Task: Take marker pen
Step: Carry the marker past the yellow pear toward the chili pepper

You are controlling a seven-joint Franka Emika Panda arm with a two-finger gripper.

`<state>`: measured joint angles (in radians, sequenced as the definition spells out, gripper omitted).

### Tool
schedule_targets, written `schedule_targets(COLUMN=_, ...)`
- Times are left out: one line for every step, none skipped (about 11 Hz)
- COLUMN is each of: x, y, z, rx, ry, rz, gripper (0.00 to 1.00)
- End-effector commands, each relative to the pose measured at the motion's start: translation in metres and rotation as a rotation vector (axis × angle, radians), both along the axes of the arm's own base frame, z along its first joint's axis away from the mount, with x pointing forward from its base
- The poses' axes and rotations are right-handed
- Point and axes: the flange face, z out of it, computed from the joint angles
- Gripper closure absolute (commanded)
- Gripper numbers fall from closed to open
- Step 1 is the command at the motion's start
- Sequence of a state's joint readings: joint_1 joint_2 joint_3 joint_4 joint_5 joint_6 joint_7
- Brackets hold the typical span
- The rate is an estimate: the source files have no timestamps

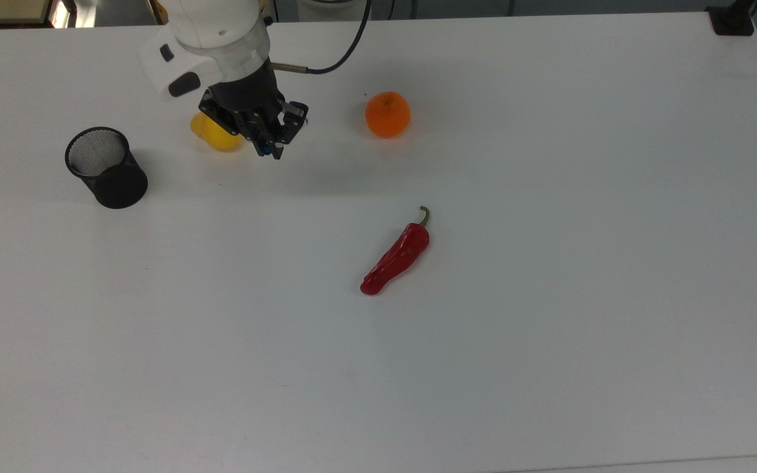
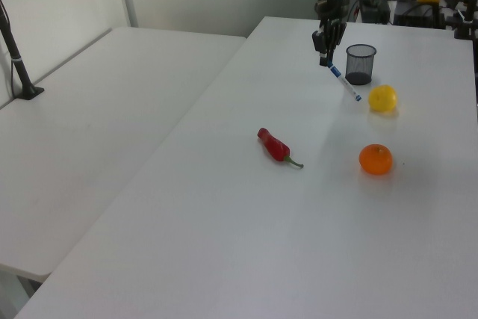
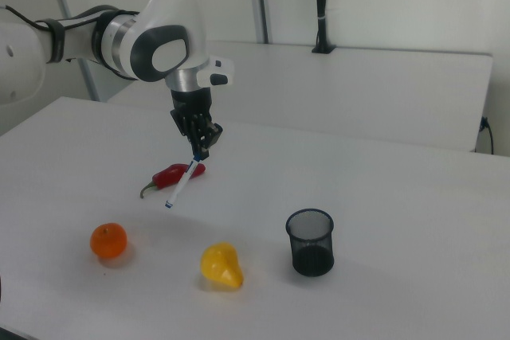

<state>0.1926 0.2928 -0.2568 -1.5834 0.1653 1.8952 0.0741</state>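
My gripper (image 1: 267, 143) is shut on the blue-capped end of the marker pen (image 2: 345, 84), a slim white barrel with blue marks. The pen hangs tilted below the fingers, clear of the white table (image 1: 549, 341). In the right view the marker pen (image 3: 182, 183) slants down from the gripper (image 3: 199, 149) toward the view's left. In the top view just a blue bit of the marker pen (image 1: 265, 150) peeks out under the black fingers. The gripper (image 2: 326, 51) hovers between the yellow fruit and the orange, nearer the yellow fruit.
A black mesh cup (image 1: 106, 167) stands upright at the top view's left. A yellow fruit (image 1: 215, 135) lies beside the gripper, an orange (image 1: 387, 114) further to the top view's right, and a red chilli (image 1: 397, 255) lies mid-table.
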Motion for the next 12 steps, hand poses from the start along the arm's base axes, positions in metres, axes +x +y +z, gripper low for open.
schedule_targets(x=-0.002, y=0.014, z=-0.016, rx=-0.018, ry=0.038, rz=0.023, gripper=0.9)
schedule_targets(x=-0.003, y=0.017, z=-0.024, rx=-0.028, ry=0.053, rz=0.03, gripper=0.89)
schedule_targets(x=-0.002, y=0.026, z=-0.031, rx=-0.033, ry=0.065, rz=0.049, gripper=0.89)
schedule_targets(x=-0.002, y=0.029, z=-0.037, rx=-0.041, ry=0.076, rz=0.053, gripper=0.88)
schedule_targets(x=-0.001, y=0.034, z=-0.045, rx=-0.042, ry=0.086, rz=0.061, gripper=0.88)
schedule_targets(x=0.001, y=0.038, z=-0.054, rx=-0.044, ry=0.098, rz=0.069, gripper=0.87)
schedule_targets(x=0.002, y=0.041, z=-0.062, rx=-0.046, ry=0.107, rz=0.072, gripper=0.87)
schedule_targets(x=0.003, y=0.047, z=-0.068, rx=-0.05, ry=0.116, rz=0.085, gripper=0.86)
schedule_targets(x=0.003, y=0.049, z=-0.074, rx=-0.069, ry=0.122, rz=0.096, gripper=0.86)
schedule_targets(x=0.004, y=0.056, z=-0.084, rx=-0.072, ry=0.136, rz=0.109, gripper=0.84)
schedule_targets(x=0.004, y=0.058, z=-0.088, rx=-0.081, ry=0.143, rz=0.116, gripper=0.83)
schedule_targets(x=0.005, y=0.059, z=-0.094, rx=-0.085, ry=0.15, rz=0.121, gripper=0.81)
